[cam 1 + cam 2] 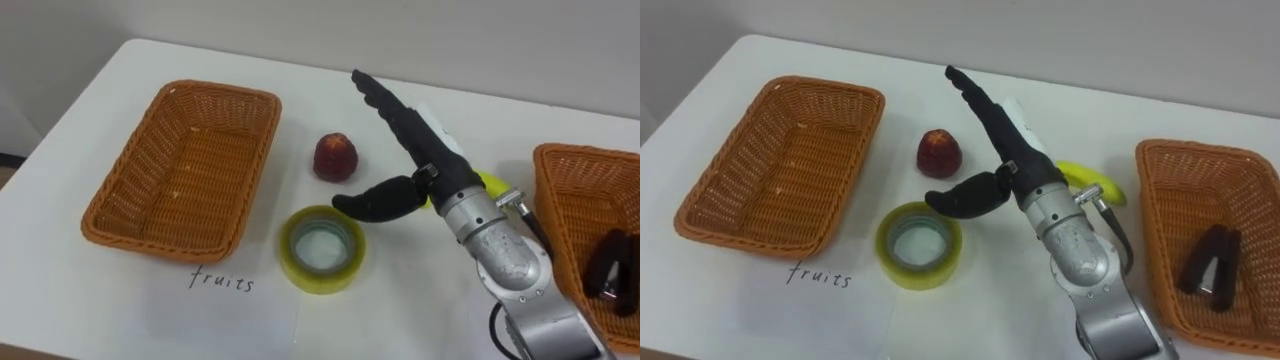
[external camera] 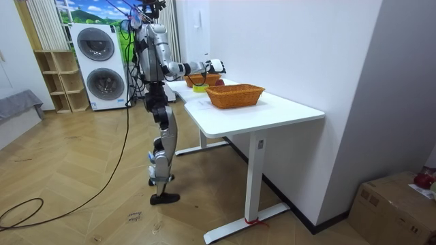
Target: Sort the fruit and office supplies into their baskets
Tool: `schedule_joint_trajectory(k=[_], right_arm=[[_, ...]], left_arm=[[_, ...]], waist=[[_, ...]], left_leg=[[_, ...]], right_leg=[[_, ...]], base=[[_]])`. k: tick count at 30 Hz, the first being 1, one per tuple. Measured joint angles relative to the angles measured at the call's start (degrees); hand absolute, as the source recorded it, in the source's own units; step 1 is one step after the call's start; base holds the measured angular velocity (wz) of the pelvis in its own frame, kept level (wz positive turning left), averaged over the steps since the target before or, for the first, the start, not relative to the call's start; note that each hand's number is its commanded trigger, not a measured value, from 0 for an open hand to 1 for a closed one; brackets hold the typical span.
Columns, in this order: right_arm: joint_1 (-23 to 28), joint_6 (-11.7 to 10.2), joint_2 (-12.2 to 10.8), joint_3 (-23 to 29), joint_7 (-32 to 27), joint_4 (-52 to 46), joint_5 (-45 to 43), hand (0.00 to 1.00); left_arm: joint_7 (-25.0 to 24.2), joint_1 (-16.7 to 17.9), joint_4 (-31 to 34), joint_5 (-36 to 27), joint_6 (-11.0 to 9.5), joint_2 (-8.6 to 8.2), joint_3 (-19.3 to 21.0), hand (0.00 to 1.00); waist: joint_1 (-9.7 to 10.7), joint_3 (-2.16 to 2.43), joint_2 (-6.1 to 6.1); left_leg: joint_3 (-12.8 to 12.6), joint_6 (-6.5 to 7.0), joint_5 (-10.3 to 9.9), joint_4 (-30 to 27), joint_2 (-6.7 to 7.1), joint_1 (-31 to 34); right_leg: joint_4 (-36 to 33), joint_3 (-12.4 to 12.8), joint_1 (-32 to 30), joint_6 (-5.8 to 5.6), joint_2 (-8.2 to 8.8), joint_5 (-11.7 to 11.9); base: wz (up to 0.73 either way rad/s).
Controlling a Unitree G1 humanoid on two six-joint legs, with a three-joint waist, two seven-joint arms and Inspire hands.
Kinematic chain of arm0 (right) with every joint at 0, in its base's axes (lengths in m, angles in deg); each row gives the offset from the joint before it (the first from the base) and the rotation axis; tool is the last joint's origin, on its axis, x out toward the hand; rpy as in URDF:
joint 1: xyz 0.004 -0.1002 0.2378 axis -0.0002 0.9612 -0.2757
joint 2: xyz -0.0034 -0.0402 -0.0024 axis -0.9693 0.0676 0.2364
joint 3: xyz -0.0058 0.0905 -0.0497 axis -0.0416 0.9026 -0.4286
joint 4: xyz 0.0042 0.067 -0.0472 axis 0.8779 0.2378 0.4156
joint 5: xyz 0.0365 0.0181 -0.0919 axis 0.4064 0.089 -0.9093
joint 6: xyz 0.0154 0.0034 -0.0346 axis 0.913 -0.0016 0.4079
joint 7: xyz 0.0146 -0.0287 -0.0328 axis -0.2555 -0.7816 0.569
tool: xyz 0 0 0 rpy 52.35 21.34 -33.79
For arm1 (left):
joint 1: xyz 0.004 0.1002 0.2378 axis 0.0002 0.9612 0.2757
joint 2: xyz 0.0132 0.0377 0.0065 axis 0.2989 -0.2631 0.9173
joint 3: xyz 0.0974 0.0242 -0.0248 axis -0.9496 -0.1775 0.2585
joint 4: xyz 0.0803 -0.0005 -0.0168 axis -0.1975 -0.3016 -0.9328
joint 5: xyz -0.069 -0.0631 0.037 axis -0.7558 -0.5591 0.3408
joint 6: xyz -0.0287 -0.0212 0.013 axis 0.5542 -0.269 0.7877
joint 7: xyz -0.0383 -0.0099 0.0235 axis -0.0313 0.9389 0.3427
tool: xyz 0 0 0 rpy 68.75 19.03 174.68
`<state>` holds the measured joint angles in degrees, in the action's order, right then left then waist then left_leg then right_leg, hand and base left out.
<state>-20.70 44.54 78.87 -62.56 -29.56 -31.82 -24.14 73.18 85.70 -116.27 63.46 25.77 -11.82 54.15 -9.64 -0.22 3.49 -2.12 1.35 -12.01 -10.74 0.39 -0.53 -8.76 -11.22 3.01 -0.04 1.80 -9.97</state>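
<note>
Wicker basket (image 1: pixel 190 170) sits just left of the yellow tape roll (image 1: pixel 322 248) on the white tabletop (image 1: pixel 420 300), with a handwritten label (image 1: pixel 222 282) at its near edge. Red fruit (image 1: pixel 335 157) lies just beyond the roll, not touching it. Right hand (image 1: pixel 432 152) is over the tabletop, right of and beyond the roll. Its fingers (image 1: pixel 390 105) are straight and extended, the thumb is spread wide toward the roll, and it holds nothing. Thumb tip is near the roll's far right edge; it doesn't touch. Banana (image 1: pixel 1095 182) lies right of the roll, partly hidden behind the wrist. Second wicker basket (image 1: pixel 580 215) is well right of the roll, black stapler (image 1: pixel 608 265) inside it. Room view: robot stands at the tabletop's end, one arm out over it.
</note>
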Motion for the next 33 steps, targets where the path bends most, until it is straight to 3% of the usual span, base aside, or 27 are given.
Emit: schedule_joint_trajectory(k=[10, 14, 33], right_arm=[[0.00, 0.53, -0.10, -1.62, 0.56, 2.68, -1.69, 0.00], [0.02, 1.19, -0.20, -3.48, 0.71, 5.43, -3.37, 0.00], [0.01, 1.21, -1.11, -5.16, 0.36, 6.37, -3.87, 0.00]], left_arm=[[0.02, -0.07, -0.60, -0.04, 0.32, -0.08, -0.09, 0.00], [0.02, -0.17, -1.74, -0.05, 0.47, -0.13, -0.11, 0.00], [0.03, -0.11, -3.16, -0.08, 1.02, -0.13, -1.24, 0.00]], waist=[[0.05, -0.03, 0.59], [0.04, -0.37, 1.01], [-0.15, -0.55, 0.72]], left_leg=[[0.59, 0.07, 0.04, 0.00, 0.12, -0.04], [0.61, 0.07, 0.04, 0.00, 0.16, 0.11], [1.31, 0.10, 0.06, -0.17, 0.28, 0.22]], right_leg=[[-0.02, 0.07, 0.12, -0.02, 0.08, 0.01], [0.00, 0.04, 0.02, -0.05, 0.08, 0.03], [-0.01, -0.23, 0.20, -0.07, 0.10, 0.04]], base=[[0.00], [0.00], [0.01]])
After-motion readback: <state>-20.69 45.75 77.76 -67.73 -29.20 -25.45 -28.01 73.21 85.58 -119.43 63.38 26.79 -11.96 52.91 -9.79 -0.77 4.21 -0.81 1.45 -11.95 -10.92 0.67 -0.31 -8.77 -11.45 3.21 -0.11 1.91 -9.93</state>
